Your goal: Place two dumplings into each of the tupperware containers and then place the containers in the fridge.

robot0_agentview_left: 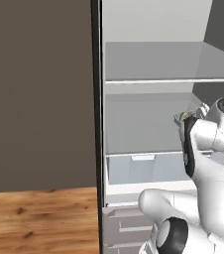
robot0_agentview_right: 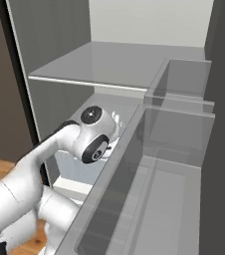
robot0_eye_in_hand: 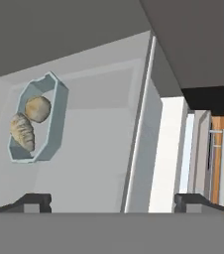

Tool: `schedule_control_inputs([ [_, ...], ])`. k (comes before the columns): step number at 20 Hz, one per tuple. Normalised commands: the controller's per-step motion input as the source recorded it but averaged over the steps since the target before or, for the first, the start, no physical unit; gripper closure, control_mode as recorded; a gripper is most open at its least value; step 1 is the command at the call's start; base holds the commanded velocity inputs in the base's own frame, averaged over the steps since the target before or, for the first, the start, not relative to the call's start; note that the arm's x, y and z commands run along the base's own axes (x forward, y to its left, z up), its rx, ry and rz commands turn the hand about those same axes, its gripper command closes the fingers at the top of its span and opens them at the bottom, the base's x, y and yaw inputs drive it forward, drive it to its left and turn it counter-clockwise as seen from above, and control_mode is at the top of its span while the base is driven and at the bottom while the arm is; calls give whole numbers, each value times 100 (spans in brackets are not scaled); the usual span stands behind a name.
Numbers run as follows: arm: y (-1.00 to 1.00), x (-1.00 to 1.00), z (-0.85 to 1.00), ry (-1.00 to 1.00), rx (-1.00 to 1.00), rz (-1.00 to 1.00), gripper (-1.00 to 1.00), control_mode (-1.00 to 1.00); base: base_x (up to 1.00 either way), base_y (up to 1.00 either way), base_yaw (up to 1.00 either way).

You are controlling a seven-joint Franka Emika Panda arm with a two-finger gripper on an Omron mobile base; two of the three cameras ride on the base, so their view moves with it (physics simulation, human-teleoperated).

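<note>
The hand point(robot0_eye_in_hand: 112, 202) is standing wide open, gripping nothing, its tips apart over the fridge point(robot0_agentview_left: 148, 64) shelf point(robot0_eye_in_hand: 94, 144). One tupperware container point(robot0_eye_in_hand: 56, 116) is sitting on that shelf, clear of the hand, holding two dumplings point(robot0_eye_in_hand: 37, 108) lying side by side.

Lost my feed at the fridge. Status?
Gripper open, holding nothing. Blue container sits on the fridge shelf, two dumplings inside, apart from the fingers. Nothing in the way.
</note>
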Motion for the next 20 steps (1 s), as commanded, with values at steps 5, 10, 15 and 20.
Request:
schedule_control_inputs([
  [5,79,-100,11,2,0,23,-100,-100,0,0,0],
  [10,98,-75,0,8,-6,23,-100,-100,0,0,0],
  [15,83,-36,0,5,-1,23,-100,-100,0,0,0],
  [20,73,-24,-4,1,-3,19,-100,-100,0,0,0],
])
